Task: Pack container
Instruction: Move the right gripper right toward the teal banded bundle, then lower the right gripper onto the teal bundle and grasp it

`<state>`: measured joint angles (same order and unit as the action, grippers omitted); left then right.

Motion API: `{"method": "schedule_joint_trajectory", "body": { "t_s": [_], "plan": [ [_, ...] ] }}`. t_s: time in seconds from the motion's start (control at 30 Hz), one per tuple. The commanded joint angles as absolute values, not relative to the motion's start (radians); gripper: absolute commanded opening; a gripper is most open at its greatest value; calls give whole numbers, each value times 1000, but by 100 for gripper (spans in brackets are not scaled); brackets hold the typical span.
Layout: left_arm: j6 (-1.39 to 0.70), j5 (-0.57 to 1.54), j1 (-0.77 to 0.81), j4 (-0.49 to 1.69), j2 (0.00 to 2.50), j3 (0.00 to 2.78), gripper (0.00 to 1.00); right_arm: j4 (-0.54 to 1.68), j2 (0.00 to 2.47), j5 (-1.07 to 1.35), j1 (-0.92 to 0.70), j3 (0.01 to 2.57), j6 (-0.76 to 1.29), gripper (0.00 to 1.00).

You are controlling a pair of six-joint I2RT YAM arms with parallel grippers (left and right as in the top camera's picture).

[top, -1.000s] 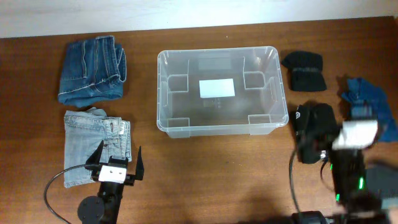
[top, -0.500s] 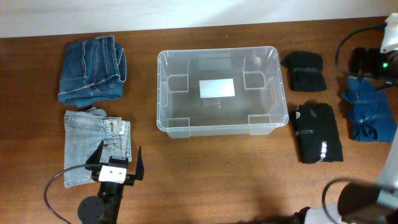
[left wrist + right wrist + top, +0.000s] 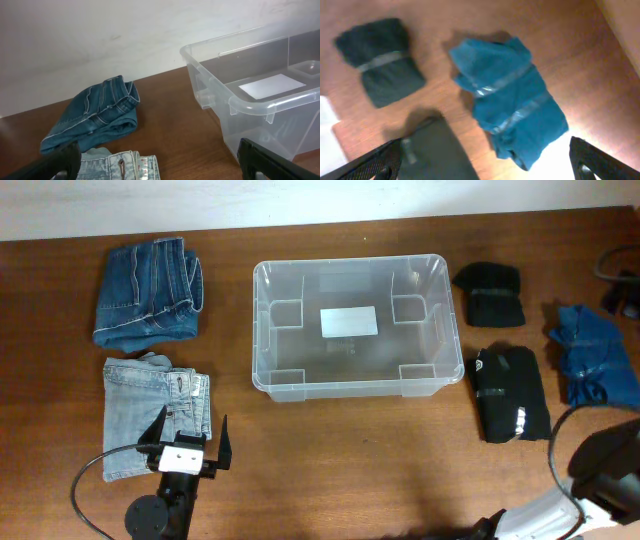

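Container point(image 3: 350, 260) mid-surface, empty. Clear plastic, prob. light, stiff, slick walls; best held by rolled rim. Left gripper point(image 3: 193, 422) front-left of container by pale jeans point(image 3: 135, 405), jaws wide, nothing held. Right gripper point(image 3: 484, 145) right of container, over teal garment point(image 3: 510, 95), jaws wide, empty.

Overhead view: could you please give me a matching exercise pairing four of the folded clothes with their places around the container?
1 dark blue jeans
2 light blue jeans
3 small black bundle
4 teal garment

A far right
B left of the container, back
C left, front
D just right of the container, back

Pairs: 1-B, 2-C, 3-D, 4-A
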<state>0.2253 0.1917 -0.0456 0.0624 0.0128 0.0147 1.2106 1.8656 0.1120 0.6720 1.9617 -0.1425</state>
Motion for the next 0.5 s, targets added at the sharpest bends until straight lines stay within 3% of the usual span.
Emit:
{"method": "schedule_joint_trajectory", "body": {
  "t_s": [0.0,0.47],
  "plan": [
    [241,203,-47,62,6,9,99,1207,1914,123,734,1986,-110,99],
    [241,203,-47,62,6,9,99,1189,2132,122,892,1986,-110,99]
  ]
}}
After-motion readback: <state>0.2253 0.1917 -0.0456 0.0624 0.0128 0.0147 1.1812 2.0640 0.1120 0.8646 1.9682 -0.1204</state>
